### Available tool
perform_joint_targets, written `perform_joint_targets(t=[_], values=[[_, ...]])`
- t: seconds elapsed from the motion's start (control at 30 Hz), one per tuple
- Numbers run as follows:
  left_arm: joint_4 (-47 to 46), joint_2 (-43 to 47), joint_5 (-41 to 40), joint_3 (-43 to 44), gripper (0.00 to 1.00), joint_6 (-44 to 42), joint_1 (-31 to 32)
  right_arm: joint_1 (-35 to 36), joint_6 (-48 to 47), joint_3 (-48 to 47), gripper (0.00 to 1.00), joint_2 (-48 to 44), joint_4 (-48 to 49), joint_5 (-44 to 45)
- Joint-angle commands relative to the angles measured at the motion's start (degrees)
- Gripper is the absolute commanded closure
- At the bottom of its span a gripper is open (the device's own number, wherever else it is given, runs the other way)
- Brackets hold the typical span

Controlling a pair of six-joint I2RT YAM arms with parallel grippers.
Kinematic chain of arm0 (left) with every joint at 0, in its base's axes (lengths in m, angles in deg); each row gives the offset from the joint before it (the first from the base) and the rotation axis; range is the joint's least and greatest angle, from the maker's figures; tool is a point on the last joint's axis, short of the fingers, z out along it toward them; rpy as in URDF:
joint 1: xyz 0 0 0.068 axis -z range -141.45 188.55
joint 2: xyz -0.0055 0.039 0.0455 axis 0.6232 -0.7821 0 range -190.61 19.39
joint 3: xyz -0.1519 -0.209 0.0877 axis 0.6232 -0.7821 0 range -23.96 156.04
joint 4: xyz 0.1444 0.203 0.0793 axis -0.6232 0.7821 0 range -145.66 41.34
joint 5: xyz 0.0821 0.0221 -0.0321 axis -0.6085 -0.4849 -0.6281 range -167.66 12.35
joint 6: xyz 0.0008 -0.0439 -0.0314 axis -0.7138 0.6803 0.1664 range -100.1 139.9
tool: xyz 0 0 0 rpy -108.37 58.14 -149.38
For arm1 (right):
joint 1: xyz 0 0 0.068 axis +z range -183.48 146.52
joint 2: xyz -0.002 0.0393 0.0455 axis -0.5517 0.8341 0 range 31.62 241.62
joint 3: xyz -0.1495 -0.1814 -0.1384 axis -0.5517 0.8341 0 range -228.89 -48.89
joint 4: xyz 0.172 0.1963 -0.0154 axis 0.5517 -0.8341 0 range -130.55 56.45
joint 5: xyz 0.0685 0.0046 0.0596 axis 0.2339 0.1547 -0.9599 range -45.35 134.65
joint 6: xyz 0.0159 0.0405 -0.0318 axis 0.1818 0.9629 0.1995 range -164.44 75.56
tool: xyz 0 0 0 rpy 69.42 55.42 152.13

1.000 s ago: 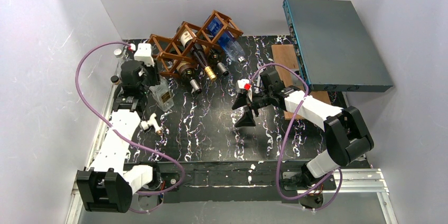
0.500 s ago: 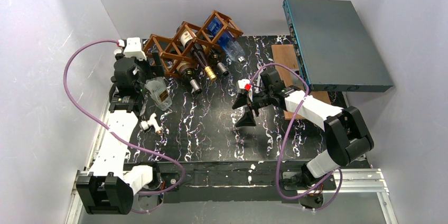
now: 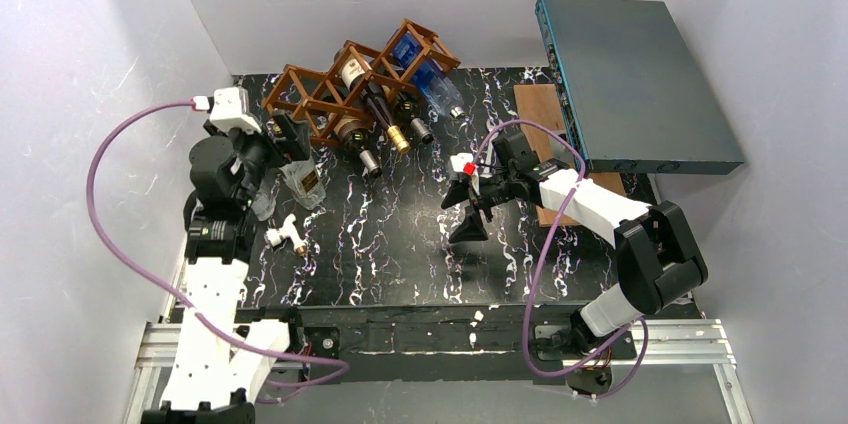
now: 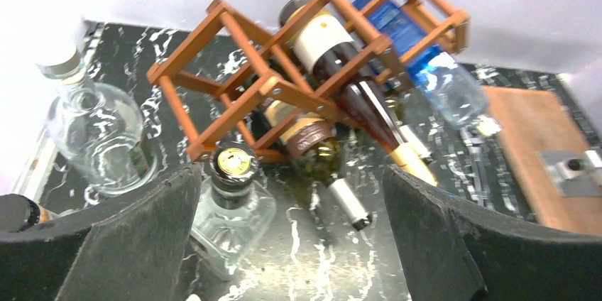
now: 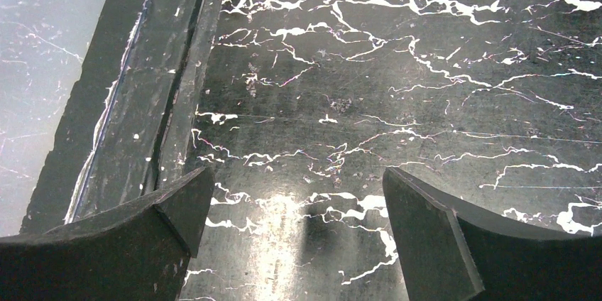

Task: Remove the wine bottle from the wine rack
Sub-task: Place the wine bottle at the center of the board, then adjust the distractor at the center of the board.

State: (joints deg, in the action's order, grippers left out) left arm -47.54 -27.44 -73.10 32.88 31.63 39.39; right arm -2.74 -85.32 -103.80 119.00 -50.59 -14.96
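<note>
Now both the left fingers (image 4: 128,244) and the right fingers (image 5: 106,244) are gaping wide, holding nothing; a square clear glass bottle (image 4: 231,209) is standing on the black marbled tabletop (image 5: 355,67) just beside the reddish-brown wooden lattice rack (image 4: 273,89).

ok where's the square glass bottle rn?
Top view: the square glass bottle sits at the left, just in front of the wine rack's left end. The left wrist view has it low, within the open left hand's span.
</note>
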Motion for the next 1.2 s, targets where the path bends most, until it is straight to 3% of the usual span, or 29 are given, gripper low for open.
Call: perform_joint_targets(t=[0.0,0.23,0.43,0.7,1.17], values=[[3.0,4.6,8.6,-1.0,0.02,5.6,-0.4,-0.3,-3.2,-2.3,0.02,-1.3,-2.5,-0.4],[-1.6,8.5,24.6,-4.7,0.02,10.4,0.4,-0.4,-4.9,-2.4,0.01,-2.1,-3.5,0.6],[-3.6,9.1,28.7,-6.9,0.02,9.6,4.9,-0.4,-5.6,-2.4,0.02,-2.6,-3.8,1.4],[-3.5,8.8,18.8,-10.5,0.02,6.6,19.0,-0.4,-4.9,-2.1,0.02,-2.8,-2.9,2.5],[-3.1,10.0,-5.3,-18.4,0.02,12.5,34.9,-0.4,-8.0,-2.2,0.01,-2.5,-5.1,3.5]])
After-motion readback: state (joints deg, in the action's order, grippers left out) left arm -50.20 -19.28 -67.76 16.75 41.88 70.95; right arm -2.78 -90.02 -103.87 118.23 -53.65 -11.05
